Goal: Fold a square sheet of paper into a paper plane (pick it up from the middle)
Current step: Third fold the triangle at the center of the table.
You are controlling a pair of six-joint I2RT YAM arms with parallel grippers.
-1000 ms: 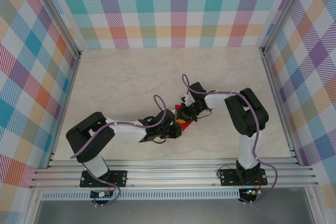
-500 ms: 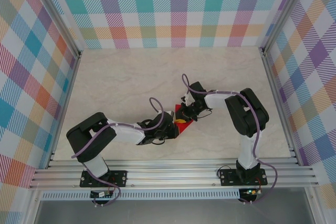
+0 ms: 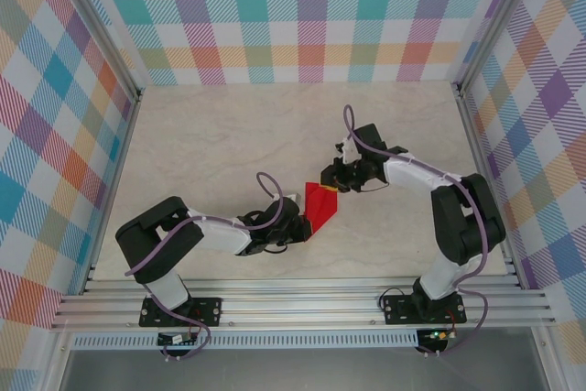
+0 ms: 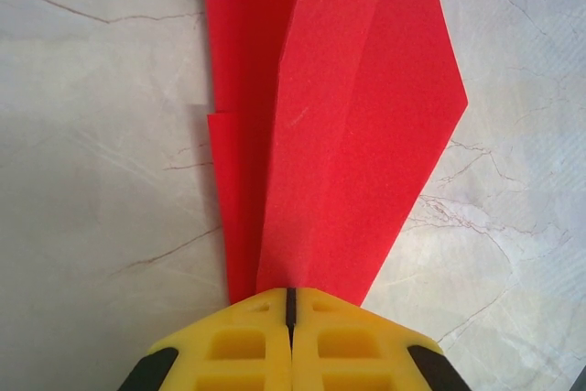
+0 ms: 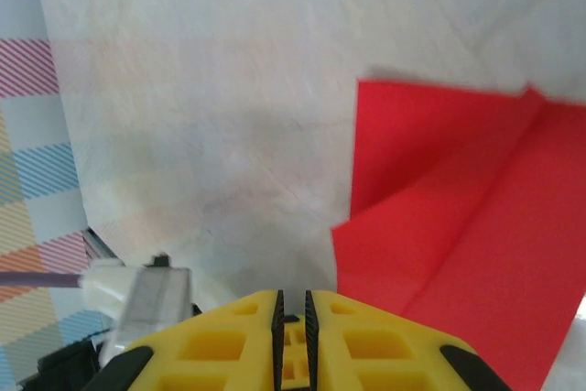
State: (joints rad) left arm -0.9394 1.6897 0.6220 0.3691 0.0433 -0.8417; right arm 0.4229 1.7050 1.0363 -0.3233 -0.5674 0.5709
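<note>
Marbled tabletop point(image 3: 229, 135): red paper plane point(image 4: 339, 135), creased lengthwise, pinched in closed left gripper point(image 4: 291, 304); right gripper point(image 5: 293, 304) barely parted, empty

The paper plane point(image 3: 320, 205), a red, narrow, centre-creased dart, is lying near the middle of the worktop point(image 3: 229, 135).

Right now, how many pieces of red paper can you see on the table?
1: a red folded paper dart at the middle of the pale marble-look table, one end pinched in the shut left gripper. A scrap could be hidden underneath.
</note>
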